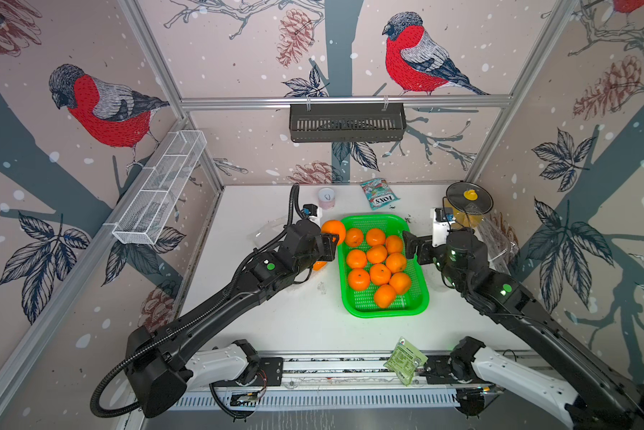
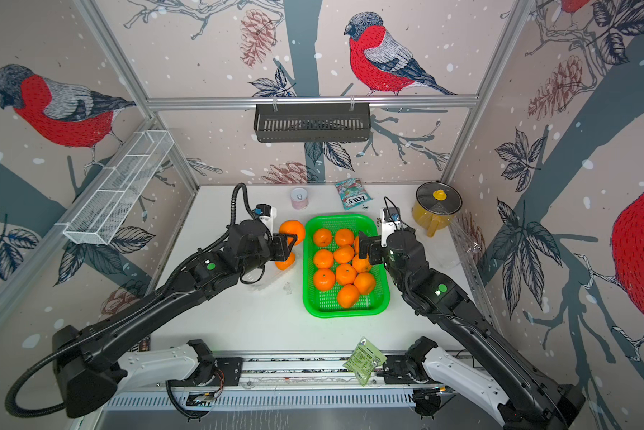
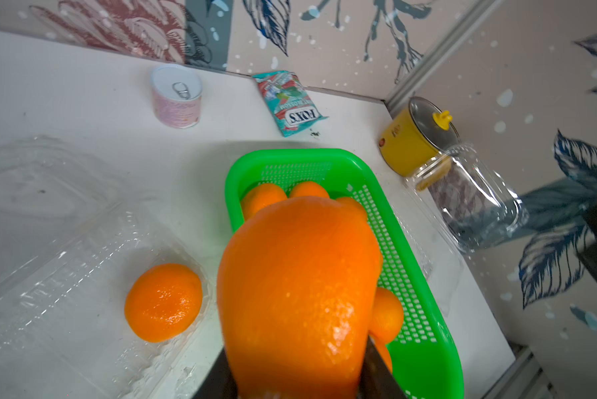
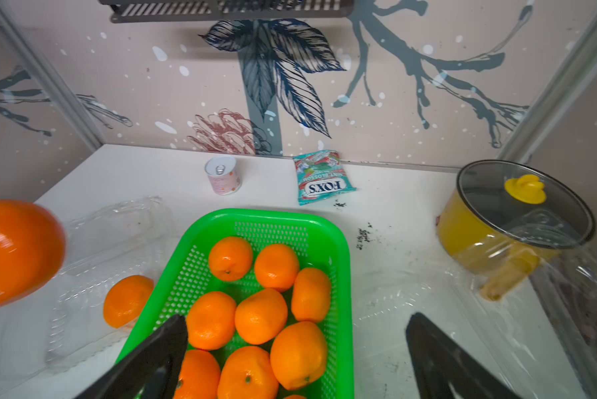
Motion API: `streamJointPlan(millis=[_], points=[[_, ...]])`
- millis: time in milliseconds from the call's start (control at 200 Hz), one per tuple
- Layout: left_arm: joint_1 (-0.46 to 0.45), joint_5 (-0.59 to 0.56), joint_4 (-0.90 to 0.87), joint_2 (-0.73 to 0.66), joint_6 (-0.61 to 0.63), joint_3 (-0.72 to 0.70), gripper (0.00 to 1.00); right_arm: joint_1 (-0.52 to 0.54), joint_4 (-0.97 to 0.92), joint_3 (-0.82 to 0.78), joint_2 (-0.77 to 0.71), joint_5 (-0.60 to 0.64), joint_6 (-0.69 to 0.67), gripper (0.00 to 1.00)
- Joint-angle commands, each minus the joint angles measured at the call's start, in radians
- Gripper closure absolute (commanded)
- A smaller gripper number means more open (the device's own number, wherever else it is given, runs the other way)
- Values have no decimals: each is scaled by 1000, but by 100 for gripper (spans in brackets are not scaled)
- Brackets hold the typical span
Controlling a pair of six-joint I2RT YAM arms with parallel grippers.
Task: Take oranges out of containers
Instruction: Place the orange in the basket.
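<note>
Centrally, left end effector [image 1: 331, 242] clamped one orange [image 1: 333, 228] beside green tray's [image 1: 387, 309] left rim; right end effector [image 1: 410, 244] gaped wide, empty.

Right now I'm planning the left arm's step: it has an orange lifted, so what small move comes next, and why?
Probably carry the held orange sideways over the green tray and release. The left gripper is shut on it beside the tray's rim, out of the clear container; other oranges lie in the tray, the likely drop spot. One last orange lies in the container.
</note>
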Motion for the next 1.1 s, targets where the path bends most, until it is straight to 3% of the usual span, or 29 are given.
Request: streamJointPlan(millis=[0,305,765,1006,1096], points=[[-94,-26,-89,-9,164,27,87,-58,-83,16,9,-2,12,0],[-257,57,-265,167,298,143,90,-155,-102,0,-24,-110,36,1],[-311,145,-446,524,358,268,87,-155,-93,-22,-18,-178,43,0],[-314,74,-528,617,363,319,72,-156,-92,-31,-17,-185,34,1],[-314,23,-541,613,352,349,60,-155,-95,-32,-17,-186,32,1]])
